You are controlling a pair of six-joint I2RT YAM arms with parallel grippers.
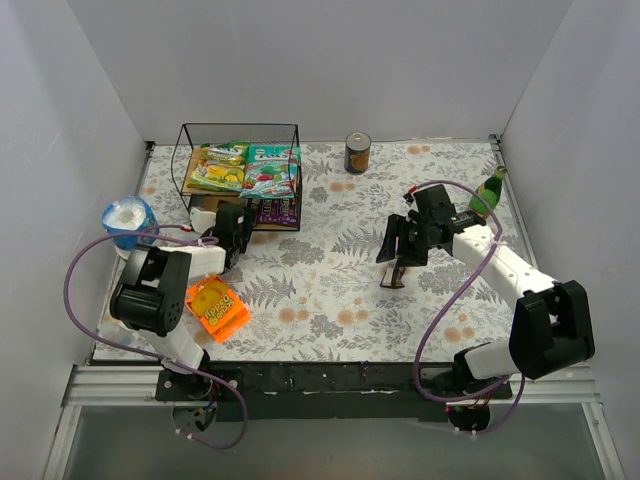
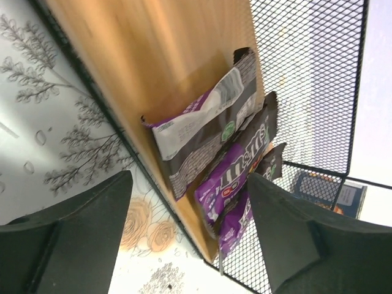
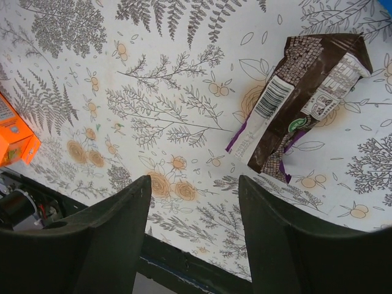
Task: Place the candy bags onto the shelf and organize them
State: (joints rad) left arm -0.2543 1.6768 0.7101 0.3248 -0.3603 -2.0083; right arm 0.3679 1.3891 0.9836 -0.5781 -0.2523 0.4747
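Left tool (image 1: 236,225): the fingers are spread and hold nothing. It points at the lower board of the shelf (image 2: 141,49), at the far left of the counter (image 3: 184,92).
Risk at the shelf: the dark packet (image 2: 202,131) and the purple packets (image 2: 236,174) lie overlapped at the edge of the lower board, close to the fingers. I think a finger that brushes them could drag one off the board.
Right tool (image 3: 195,184): the fingers are spread and hold nothing. It hangs above the counter on the right.
Risk at the right: the brown packet (image 3: 300,92) lies crumpled on the counter, beside the gap and not inside it. Closing here would catch nothing. The foil looks slippery, so a pinch on one corner may slide off.
Count, upper board: one yellow-green bag (image 1: 220,167) and one teal bag (image 1: 272,170).
Count, lower board: one dark packet and, as far as I can see, two purple packets.
Count, off the shelf: one brown packet.
Count, other things: one orange package (image 1: 218,308), one can (image 1: 357,153), one green bottle (image 1: 488,192), one blue-and-white tub.
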